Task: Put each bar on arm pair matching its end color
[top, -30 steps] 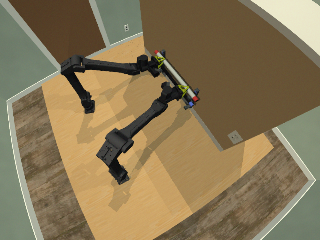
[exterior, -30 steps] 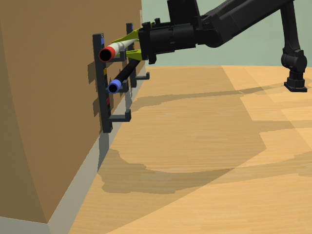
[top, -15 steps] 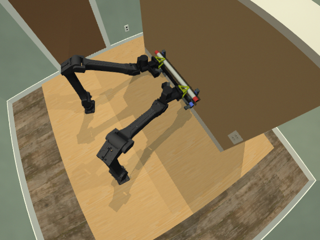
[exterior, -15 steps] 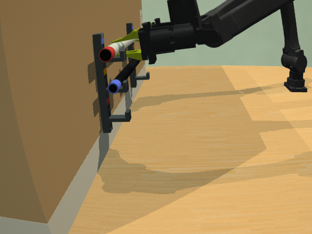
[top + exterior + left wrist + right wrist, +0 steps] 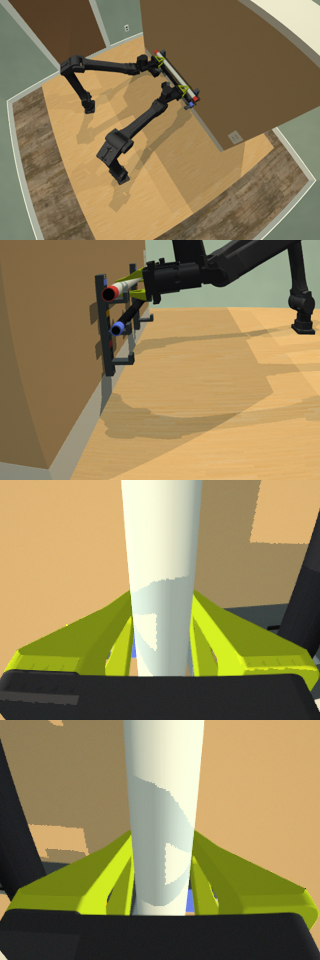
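The white bar (image 5: 175,74) (image 5: 129,283) (image 5: 162,530) (image 5: 164,750) with red ends is level with the top rack pair, whose labels are blue (image 5: 105,282). I cannot tell whether it touches those arms. My left gripper (image 5: 161,61) (image 5: 120,287) (image 5: 161,600) is shut on it near one end. My right gripper (image 5: 185,90) (image 5: 162,840) is shut on it near the other end. The black bar (image 5: 131,312) (image 5: 300,605) (image 5: 15,845) with blue ends lies on the middle pair, under orange labels (image 5: 108,313). The bottom rack arm (image 5: 121,360), under a red label (image 5: 111,343), holds nothing.
The brown wall (image 5: 219,64) (image 5: 59,317) stands close behind the rack. The black bar runs just below both grippers. The near rack upright (image 5: 103,322) rises beside the white bar's red end. The bottom arms have upturned tips.
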Controlling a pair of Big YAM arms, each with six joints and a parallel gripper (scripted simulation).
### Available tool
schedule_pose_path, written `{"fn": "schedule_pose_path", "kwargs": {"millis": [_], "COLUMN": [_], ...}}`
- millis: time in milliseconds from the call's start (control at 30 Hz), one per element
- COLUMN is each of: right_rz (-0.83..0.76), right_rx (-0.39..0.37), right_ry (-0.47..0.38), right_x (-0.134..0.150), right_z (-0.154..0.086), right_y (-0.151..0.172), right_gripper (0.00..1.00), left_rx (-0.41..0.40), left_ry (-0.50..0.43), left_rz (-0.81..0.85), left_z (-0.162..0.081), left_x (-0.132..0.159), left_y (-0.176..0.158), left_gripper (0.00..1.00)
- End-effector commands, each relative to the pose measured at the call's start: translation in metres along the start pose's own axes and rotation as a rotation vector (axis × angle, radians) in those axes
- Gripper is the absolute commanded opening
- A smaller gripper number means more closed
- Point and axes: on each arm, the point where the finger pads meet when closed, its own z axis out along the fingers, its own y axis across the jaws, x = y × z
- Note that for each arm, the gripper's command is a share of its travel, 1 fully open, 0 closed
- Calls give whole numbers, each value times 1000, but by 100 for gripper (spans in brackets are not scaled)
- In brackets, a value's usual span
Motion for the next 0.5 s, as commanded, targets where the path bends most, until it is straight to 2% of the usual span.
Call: {"fn": "schedule_pose_path", "kwargs": {"millis": [0,467], "right_rz": [43,43], "right_rx": [136,136], "right_ry": [7,6], "right_x": [2,2], "right_z": [-11,-22], "right_y": [-89,-104], "right_gripper": [0,0], "left_rx": [-131,-131], "left_ry": [9,9], "left_rz": [-14,-14], "left_z": [-12,-24], "left_x": [4,4], "left_y": [88,103], "left_gripper": [0,0]}}
